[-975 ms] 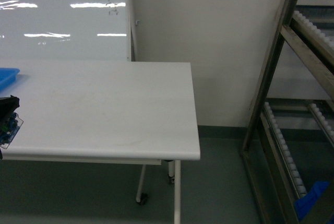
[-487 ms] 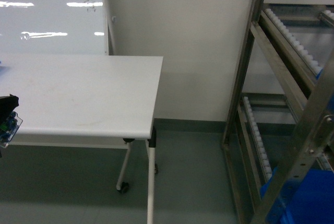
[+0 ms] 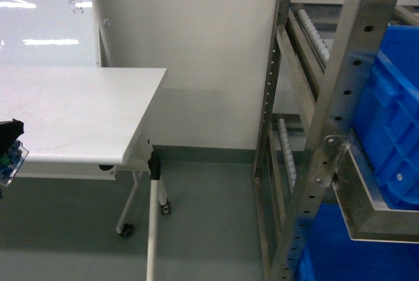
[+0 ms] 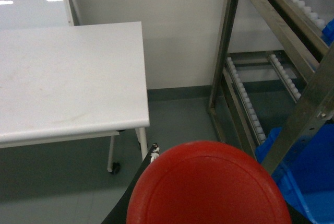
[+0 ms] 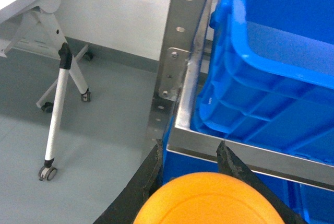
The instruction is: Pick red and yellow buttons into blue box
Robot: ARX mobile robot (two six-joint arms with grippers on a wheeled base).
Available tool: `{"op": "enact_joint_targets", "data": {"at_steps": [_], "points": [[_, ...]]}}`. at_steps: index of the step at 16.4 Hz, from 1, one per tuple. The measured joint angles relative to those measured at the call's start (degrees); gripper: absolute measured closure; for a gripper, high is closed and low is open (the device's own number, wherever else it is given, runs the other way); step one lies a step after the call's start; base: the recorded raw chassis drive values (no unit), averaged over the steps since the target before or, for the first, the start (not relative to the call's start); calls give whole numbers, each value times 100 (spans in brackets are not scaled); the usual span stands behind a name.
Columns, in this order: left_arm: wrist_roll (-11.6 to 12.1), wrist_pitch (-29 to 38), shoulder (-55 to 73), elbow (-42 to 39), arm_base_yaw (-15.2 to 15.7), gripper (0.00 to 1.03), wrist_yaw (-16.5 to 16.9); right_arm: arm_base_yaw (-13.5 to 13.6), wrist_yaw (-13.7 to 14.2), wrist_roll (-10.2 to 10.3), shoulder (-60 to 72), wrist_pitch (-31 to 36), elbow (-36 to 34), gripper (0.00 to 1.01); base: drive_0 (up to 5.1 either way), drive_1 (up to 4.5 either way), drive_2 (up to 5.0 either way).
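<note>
Left wrist view: we grip the red button (image 4: 209,185). Our right gripper (image 5: 189,164) clamps the yellow button (image 5: 211,198) beside the blue box (image 5: 271,62).

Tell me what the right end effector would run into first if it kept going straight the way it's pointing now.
Probably the steel rack rail just ahead, with the big bright-blue plastic crate sitting right above it; depth is hard to judge.

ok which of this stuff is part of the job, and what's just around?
Job:
- red button, held in left gripper
- yellow button, held in right gripper
- blue box on the rack

Just around:
- white table
- metal rack
- lower blue bin
</note>
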Motion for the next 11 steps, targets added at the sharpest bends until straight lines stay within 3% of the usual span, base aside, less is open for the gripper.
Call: {"op": "enact_joint_targets", "data": {"at_steps": [11], "points": [[0,0,-4,0,0,79,4,0,11,0,-2,13,0,73,507,-238,-238]]}}
